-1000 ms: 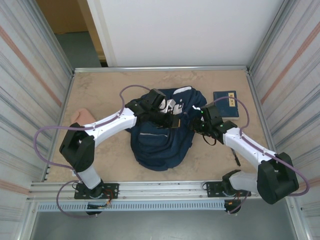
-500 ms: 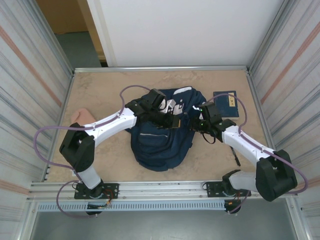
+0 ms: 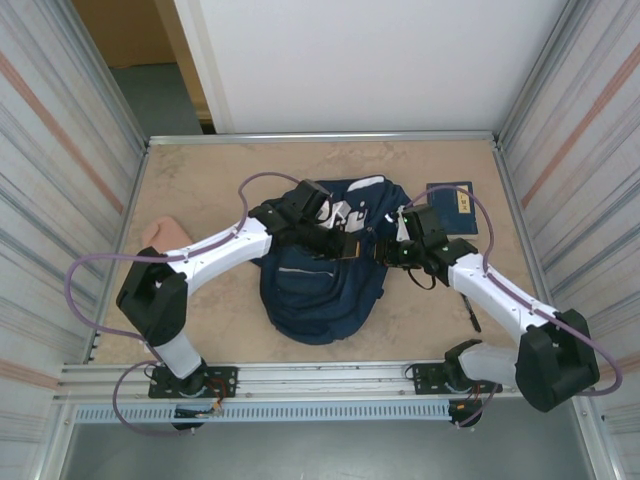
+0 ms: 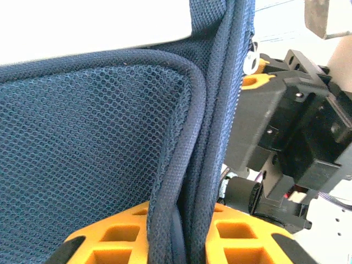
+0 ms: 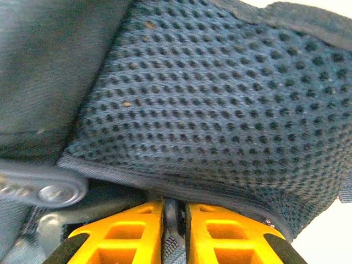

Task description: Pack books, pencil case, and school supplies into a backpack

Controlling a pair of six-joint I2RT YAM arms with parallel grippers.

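The backpack lies in the middle of the table in the top view, with both arms reaching onto its upper part. The left gripper and right gripper sit close together on the fabric there. The navy book lies beside the bag at the far right, a dark pen lies near the right arm, and a peach-pink lump sits at the table's left edge.

In the left wrist view, the left gripper has its orange fingers pinching a piped edge of the backpack's mesh.

In the right wrist view, the right gripper has its fingers pressed almost together on a thin fold at the mesh edge.
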